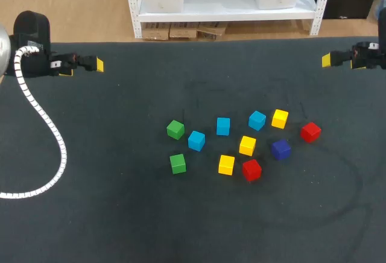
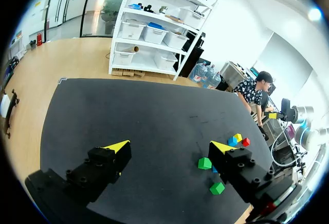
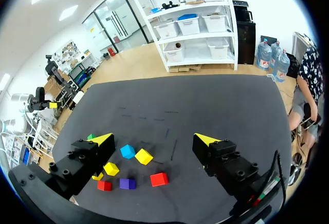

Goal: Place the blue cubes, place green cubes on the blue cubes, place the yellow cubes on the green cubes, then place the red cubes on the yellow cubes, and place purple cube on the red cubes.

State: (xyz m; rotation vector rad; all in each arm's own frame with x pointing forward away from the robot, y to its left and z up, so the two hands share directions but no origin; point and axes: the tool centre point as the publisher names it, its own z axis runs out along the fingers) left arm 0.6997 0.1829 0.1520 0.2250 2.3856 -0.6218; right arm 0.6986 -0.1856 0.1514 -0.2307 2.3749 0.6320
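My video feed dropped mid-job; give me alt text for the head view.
Scattered unstacked mid-table: three blue cubes, two green cubes, three yellow cubes, two red cubes, one purple cube. The left gripper and right gripper hang near the table's far edge, at opposite sides, away from them.

table (image 1: 120,227): dark matte top, spans most of the head view
marks (image 1: 360,181): faint curved scuffs on the table's right part
hose (image 1: 62,154): white, ribbed, curving over the table's left side
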